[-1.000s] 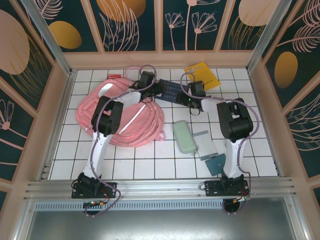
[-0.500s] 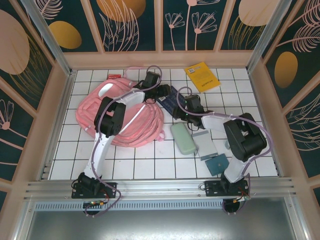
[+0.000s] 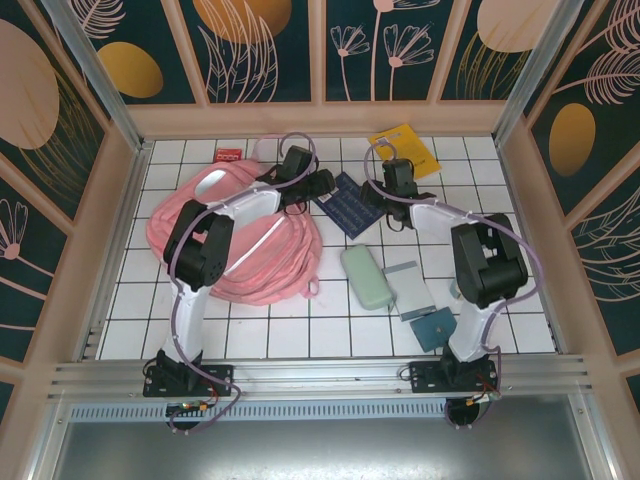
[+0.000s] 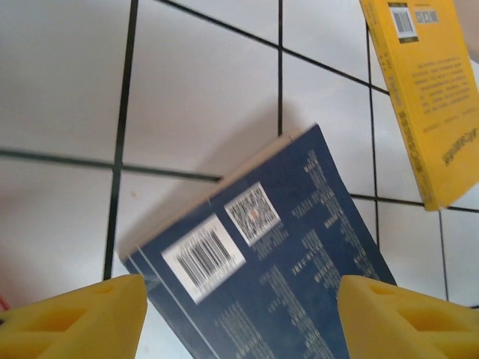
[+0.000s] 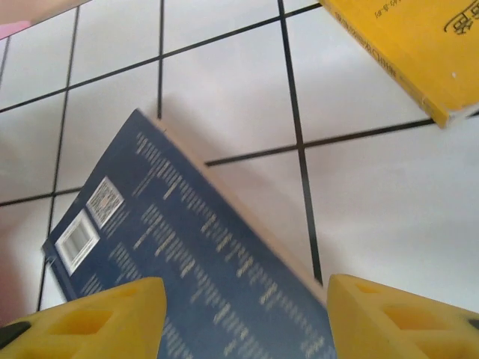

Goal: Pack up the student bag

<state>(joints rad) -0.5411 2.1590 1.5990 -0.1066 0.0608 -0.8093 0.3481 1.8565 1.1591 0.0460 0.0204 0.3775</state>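
Note:
The student bag (image 3: 235,240), a big soft pink backpack, lies slumped on the left half of the tiled table. Just right of it, a dark blue book (image 3: 347,200) lies back cover up, with white barcode labels (image 4: 202,258). My left gripper (image 3: 318,184) sits at the book's left edge. In its wrist view it hovers open (image 4: 239,321), its yellow fingertips standing either side of the book (image 4: 284,262) without touching it. My right gripper (image 3: 380,190) is at the book's right edge. It is also open (image 5: 243,321) above the book (image 5: 187,262).
A yellow book (image 3: 405,151) lies at the back right, close behind the right gripper (image 4: 430,90) (image 5: 404,45). A pale green case (image 3: 367,275), a grey pouch (image 3: 410,290) and a teal item (image 3: 435,327) lie front right. A small red item (image 3: 228,154) sits behind the bag.
The right arm rose a little, staying near the blue book. The blue book settled flat between both grippers. The left jaws widened slightly, and the bag shifted a little left.

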